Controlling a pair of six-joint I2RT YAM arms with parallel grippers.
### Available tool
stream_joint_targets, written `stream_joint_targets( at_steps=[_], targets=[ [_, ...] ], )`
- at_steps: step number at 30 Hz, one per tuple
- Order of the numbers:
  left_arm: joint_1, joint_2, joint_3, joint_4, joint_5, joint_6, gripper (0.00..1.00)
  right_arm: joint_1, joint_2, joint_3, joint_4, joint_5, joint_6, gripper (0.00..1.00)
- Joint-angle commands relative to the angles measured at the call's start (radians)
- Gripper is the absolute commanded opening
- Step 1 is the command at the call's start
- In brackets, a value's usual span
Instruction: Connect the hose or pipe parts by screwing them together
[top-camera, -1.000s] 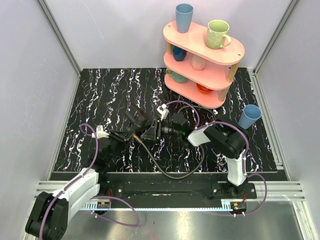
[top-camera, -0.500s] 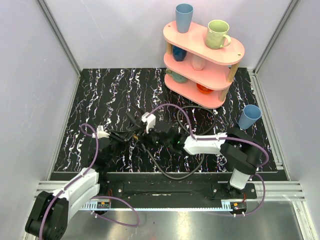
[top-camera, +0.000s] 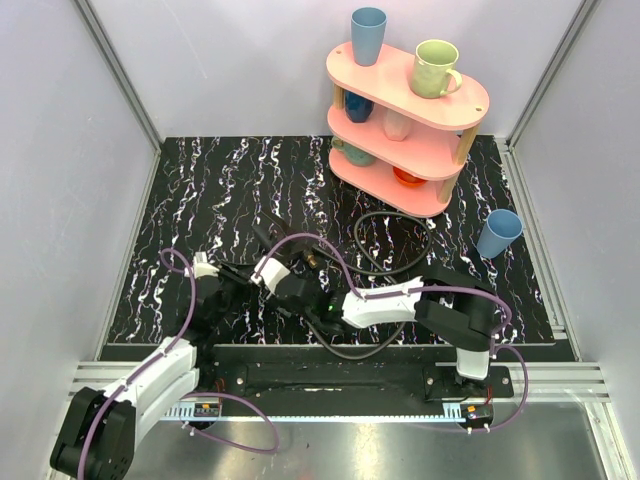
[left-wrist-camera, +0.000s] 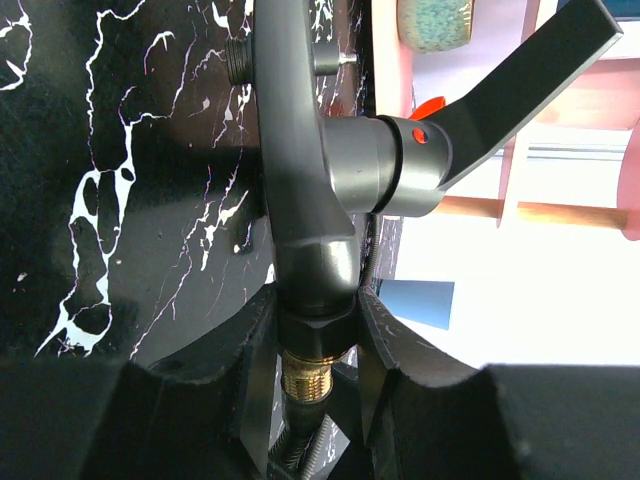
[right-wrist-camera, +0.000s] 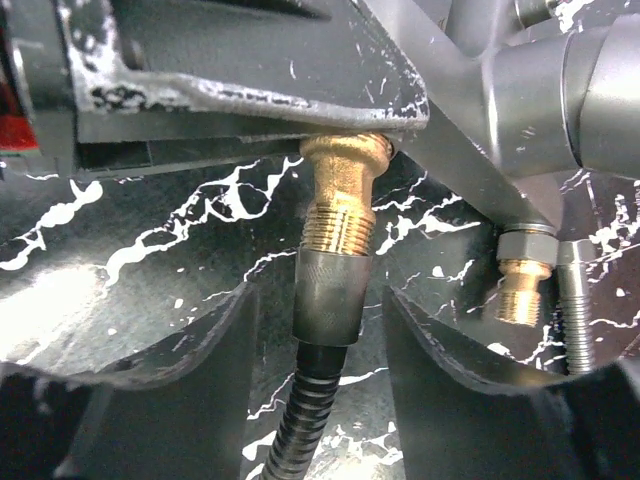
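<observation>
So we're mid-screw on this one. The left claw (left-wrist-camera: 315, 345) is clamped on the lower neck of the grey tap body (left-wrist-camera: 300, 150), holding it up over the table (top-camera: 200, 190), just left of centre near the front edge. The hose (right-wrist-camera: 300, 430) hangs off the bottom of it. On the right wrist cam its dark collar nut (right-wrist-camera: 327, 295) sits on the brass thread (right-wrist-camera: 345, 185), and a fair bit of thread is bare above the nut, so I'd say it's started but nowhere near snug.

The right claw (right-wrist-camera: 320, 300) has a finger on each side of that nut with a visible gap both sides. It's partly open and gripping nothing, which looks to me like the spot between two turns.

Next up, I reckon: pinch the nut, roll the wrist to wind it further up the thread, then let go and go again. The left side needs to hold the tap firmly, or the whole thing will just spin along.
</observation>
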Motion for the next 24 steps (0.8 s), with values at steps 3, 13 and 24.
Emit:
stream_joint_targets(
  at_steps=[3, 13, 24],
  targets=[
    [-0.017, -0.038, -0.142, 0.102, 0.026, -0.022, 0.0, 0.029, 0.031, 0.081, 0.058, 0.15, -0.087, 0.52],
    [-0.069, 0.007, -0.18, 0.158, -0.009, -0.059, 0.0, 0.036, 0.036, 0.1, 0.11, 0.111, -0.103, 0.0],
    [-0.203, 0.117, -0.197, 0.29, -0.103, -0.082, 0.0, -0.214, -0.001, 0.038, 0.145, -0.605, 0.196, 0.0]
  ],
)
